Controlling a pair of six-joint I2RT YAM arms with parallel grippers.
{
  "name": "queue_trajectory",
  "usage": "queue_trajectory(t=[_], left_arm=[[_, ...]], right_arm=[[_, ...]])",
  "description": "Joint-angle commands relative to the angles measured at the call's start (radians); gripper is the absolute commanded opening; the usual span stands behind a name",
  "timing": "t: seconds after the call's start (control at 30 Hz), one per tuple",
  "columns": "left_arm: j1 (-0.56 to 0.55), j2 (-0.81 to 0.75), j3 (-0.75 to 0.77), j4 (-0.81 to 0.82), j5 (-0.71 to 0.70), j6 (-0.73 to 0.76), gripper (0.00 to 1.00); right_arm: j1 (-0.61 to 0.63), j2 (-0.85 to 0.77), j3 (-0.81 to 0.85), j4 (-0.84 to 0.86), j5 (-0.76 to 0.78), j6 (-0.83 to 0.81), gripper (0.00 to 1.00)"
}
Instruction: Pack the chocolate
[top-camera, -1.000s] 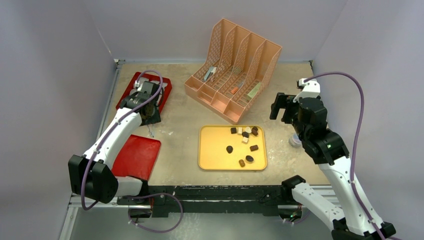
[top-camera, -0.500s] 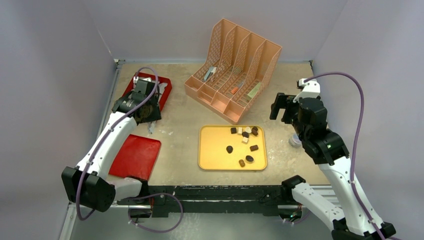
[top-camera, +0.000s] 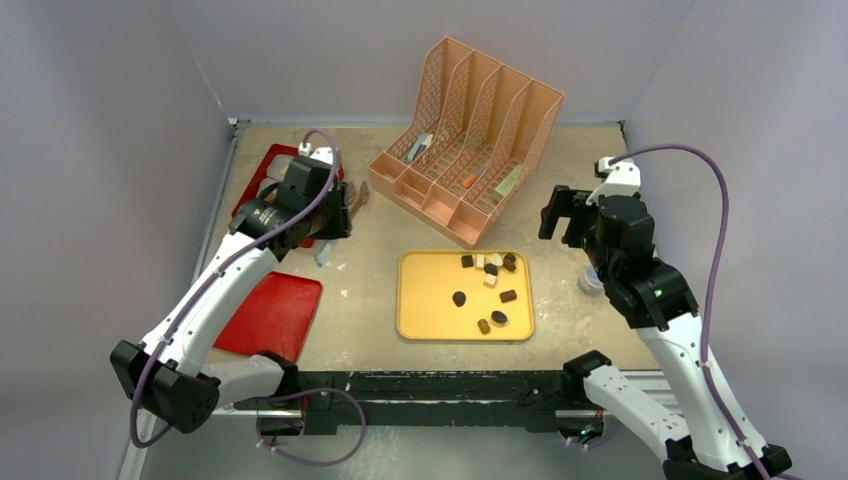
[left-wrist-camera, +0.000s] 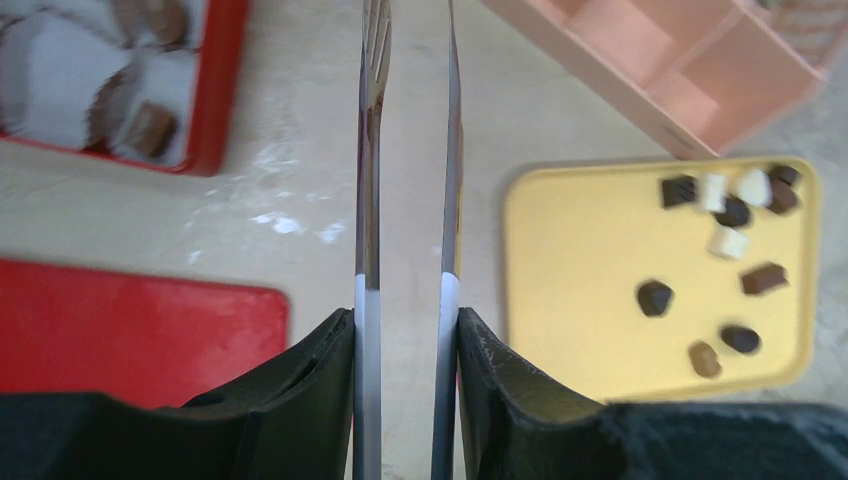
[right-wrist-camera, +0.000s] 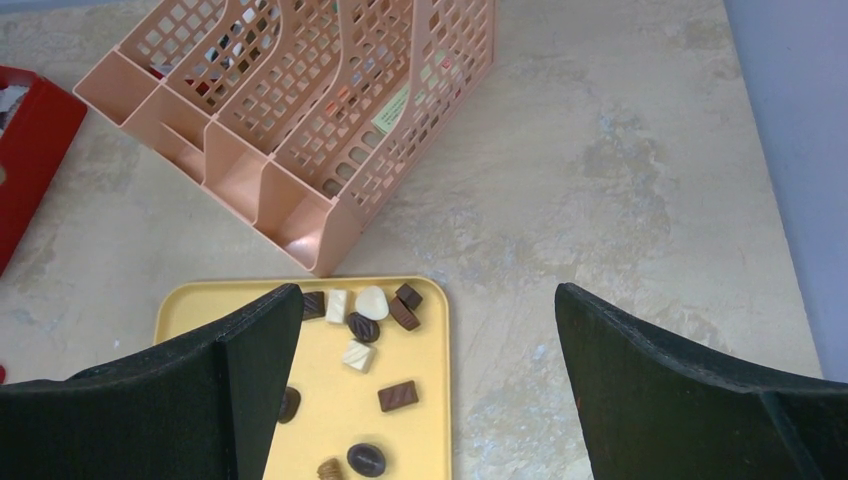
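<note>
Since a second ago the left arm has swung off the red box (top-camera: 262, 172) toward the middle of the worktop (top-camera: 370, 270), and its left pincer (left-wrist-camera: 405, 340) now hangs between the box and the yellow tray (top-camera: 425, 325). It is clenched on a pair of metal tweezers (left-wrist-camera: 366, 150), whose blades stand slightly apart with nothing between them. The right pincer (right-wrist-camera: 428, 300) is spread wide and holds nothing, hovering near the tray's right side.

The loose chocolate (top-camera: 459, 298) lies scattered on the tray. A few pieces already sit in white liners (left-wrist-camera: 60, 85) in the box.

The likely trouble is the pick itself. The tweezer tips are thin and the pieces small and smooth, so an off-centre pinch could squirt an oval piece across the tray or onto the worktop. The pieces bunched at the tray's far edge touch one another, and the tips may drag a neighbour along. A weak squeeze could also drop a piece on the way back, over bare worktop or the red lid (top-camera: 272, 315).
</note>
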Motion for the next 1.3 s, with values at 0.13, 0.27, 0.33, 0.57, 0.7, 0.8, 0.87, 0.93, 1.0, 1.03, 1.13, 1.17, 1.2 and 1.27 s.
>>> queue_trajectory(t=[0.13, 0.27, 0.33, 0.57, 0.7, 0.8, 0.87, 0.93, 1.0, 1.03, 1.13, 1.17, 1.2, 1.27], left_arm=[[-0.137, -0.049, 0.037, 0.142, 0.092, 0.024, 0.37], [-0.198, -0.035, 0.024, 0.167, 0.104, 0.031, 0.37], [-0.250, -0.017, 0.030, 0.174, 0.092, 0.036, 0.37], [-0.408, 0.044, 0.024, 0.212, 0.025, 0.019, 0.37], [-0.525, 0.083, 0.011, 0.245, -0.029, -0.002, 0.38], [-0.606, 0.130, 0.009, 0.257, -0.076, -0.027, 0.38], [-0.665, 0.150, -0.007, 0.293, -0.091, -0.018, 0.38], [-0.708, 0.170, -0.019, 0.314, -0.117, -0.009, 0.39], [-0.721, 0.202, -0.024, 0.326, -0.119, -0.010, 0.39], [-0.725, 0.216, -0.025, 0.333, -0.114, -0.012, 0.39], [-0.749, 0.254, -0.023, 0.361, -0.116, -0.021, 0.39], [-0.758, 0.269, -0.016, 0.368, -0.124, -0.028, 0.39], [-0.765, 0.284, -0.007, 0.372, -0.123, -0.032, 0.39], [-0.780, 0.317, 0.019, 0.370, -0.124, -0.033, 0.39]], right_arm=[[-0.002, -0.019, 0.043, 0.018, -0.013, 0.008, 0.97], [-0.002, -0.014, 0.051, 0.019, -0.018, 0.011, 0.97], [-0.002, -0.013, 0.054, 0.020, -0.017, 0.016, 0.97], [-0.002, -0.017, 0.055, 0.011, -0.015, 0.010, 0.97], [-0.002, -0.019, 0.063, 0.002, -0.005, 0.000, 0.97], [-0.002, -0.025, 0.061, 0.003, -0.003, 0.002, 0.97], [-0.002, -0.032, 0.053, 0.005, -0.004, 0.007, 0.97], [-0.002, -0.037, 0.044, 0.007, -0.008, 0.011, 0.97], [-0.002, -0.042, 0.040, 0.006, -0.011, 0.013, 0.97], [-0.002, -0.044, 0.039, 0.003, -0.011, 0.011, 0.97], [-0.002, -0.048, 0.040, -0.001, 0.001, 0.006, 0.97], [-0.002, -0.049, 0.042, -0.001, 0.004, 0.005, 0.97], [-0.002, -0.049, 0.048, -0.002, 0.006, 0.005, 0.97], [-0.002, -0.048, 0.061, -0.010, 0.000, 0.007, 0.97]])
